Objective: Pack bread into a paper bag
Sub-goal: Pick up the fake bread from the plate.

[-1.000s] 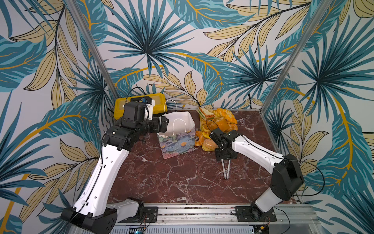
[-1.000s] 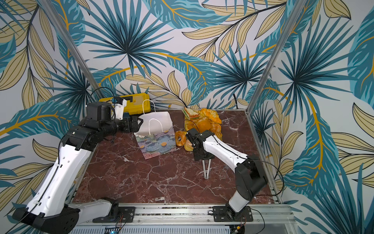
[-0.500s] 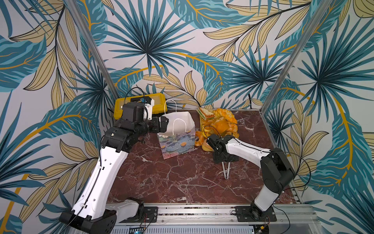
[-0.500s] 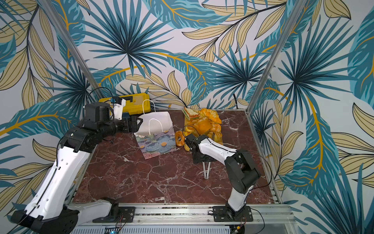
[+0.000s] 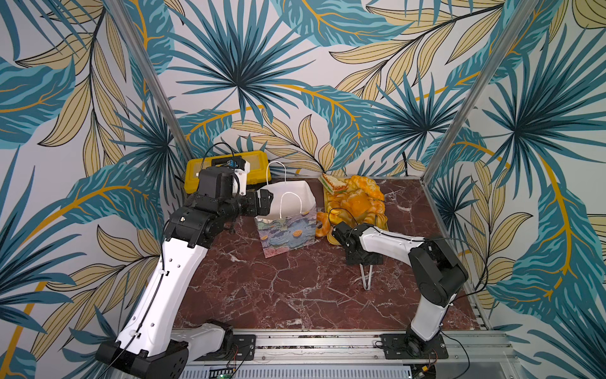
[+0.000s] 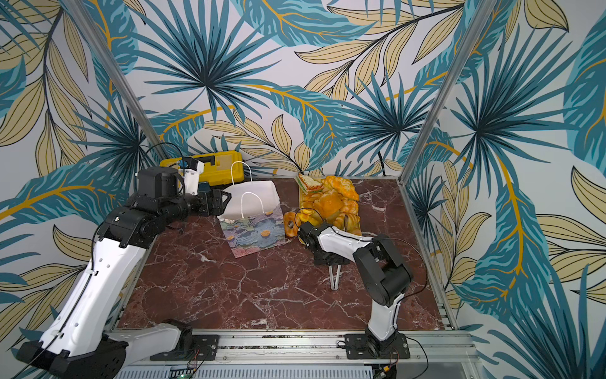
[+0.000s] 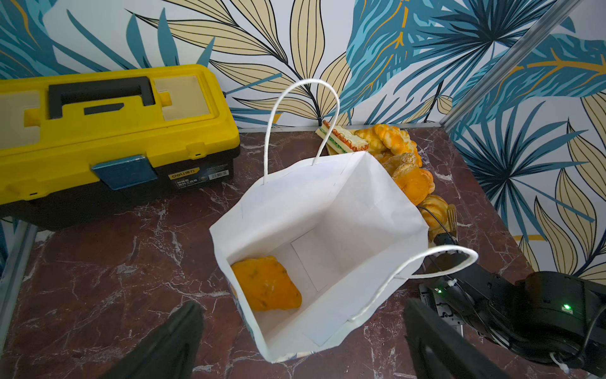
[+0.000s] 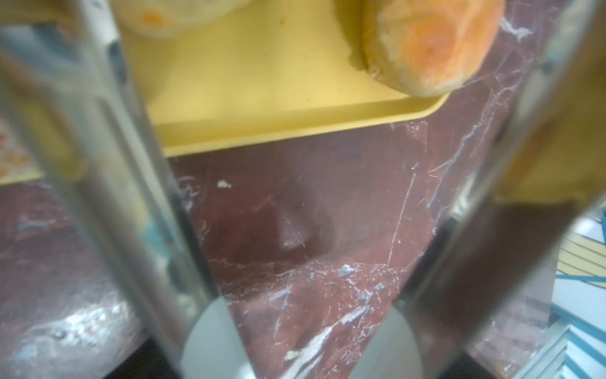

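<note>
Where your left gripper [image 5: 266,201] hangs: high, above the bag's rim, spread, empty.
Right gripper [image 5: 362,259]: low by tray [image 8: 295,131]; hold on tongs [image 5: 366,279] unclear.

Toolbox [image 5: 259,169] behind-left of paper bag [image 5: 288,229], bread [image 5: 357,200] on tray [image 8: 262,98] at its right, one piece [image 7: 265,284] inside.

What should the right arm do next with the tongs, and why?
Probably ease the tongs over the tray to the nearest roll. They hang empty over bare table just short of the tray's edge; the bag holds only one piece, and the other bread lies on the tray.
</note>
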Available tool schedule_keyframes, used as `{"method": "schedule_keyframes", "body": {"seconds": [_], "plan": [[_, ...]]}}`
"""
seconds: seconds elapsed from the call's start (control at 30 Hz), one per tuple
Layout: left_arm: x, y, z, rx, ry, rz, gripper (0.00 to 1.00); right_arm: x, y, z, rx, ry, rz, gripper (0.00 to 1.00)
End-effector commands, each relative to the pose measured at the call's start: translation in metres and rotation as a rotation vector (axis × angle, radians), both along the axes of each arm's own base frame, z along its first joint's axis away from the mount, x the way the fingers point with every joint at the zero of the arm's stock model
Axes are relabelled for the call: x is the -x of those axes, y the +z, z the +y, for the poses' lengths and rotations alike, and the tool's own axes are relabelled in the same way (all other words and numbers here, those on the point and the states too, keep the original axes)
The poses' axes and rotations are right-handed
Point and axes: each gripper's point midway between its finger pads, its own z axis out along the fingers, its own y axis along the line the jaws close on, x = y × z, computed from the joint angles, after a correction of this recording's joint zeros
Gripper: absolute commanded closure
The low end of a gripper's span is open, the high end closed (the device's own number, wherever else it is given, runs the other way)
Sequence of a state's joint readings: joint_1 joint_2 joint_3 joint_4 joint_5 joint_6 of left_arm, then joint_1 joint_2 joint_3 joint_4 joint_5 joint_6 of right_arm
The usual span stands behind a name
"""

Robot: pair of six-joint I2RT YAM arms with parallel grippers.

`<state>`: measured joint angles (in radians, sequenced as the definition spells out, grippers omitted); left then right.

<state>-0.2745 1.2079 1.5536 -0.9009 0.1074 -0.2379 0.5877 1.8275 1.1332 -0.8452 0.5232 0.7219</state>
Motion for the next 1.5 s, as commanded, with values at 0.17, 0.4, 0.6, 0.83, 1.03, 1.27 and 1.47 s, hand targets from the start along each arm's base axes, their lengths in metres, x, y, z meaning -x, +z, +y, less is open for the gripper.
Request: {"method": "schedule_keyframes", "body": {"seconds": [0.17, 0.4, 0.6, 0.83, 1.03, 1.27, 1.47], "plan": [[0.001, -0.005, 0.004, -0.016, 0.018, -0.01, 0.0, 0.008, -0.008, -0.017, 0.047, -0.08, -0.069, 0.2], [0.0, -0.007, 0.004, -0.016, 0.018, -0.005, 0.0, 0.016, -0.003, -0.024, 0.03, -0.115, -0.104, 0.4], [0.0, -0.008, 0.002, -0.01, 0.011, -0.003, 0.0, 0.021, 0.003, -0.026, 0.01, -0.129, -0.122, 0.51], [-0.001, -0.009, 0.002, -0.011, 0.01, 0.003, 0.0, 0.025, 0.01, -0.027, -0.011, -0.142, -0.138, 0.68], [0.0, -0.007, 0.003, -0.014, 0.012, -0.003, 0.0, 0.026, 0.014, -0.028, -0.014, -0.138, -0.142, 0.78], [-0.001, -0.005, 0.002, -0.013, 0.01, -0.008, 0.0, 0.03, 0.025, -0.033, -0.011, -0.155, -0.164, 0.86], [-0.002, -0.006, 0.002, -0.014, 0.006, -0.007, 0.0, 0.022, 0.068, -0.042, 0.017, -0.16, -0.277, 0.86]]}}
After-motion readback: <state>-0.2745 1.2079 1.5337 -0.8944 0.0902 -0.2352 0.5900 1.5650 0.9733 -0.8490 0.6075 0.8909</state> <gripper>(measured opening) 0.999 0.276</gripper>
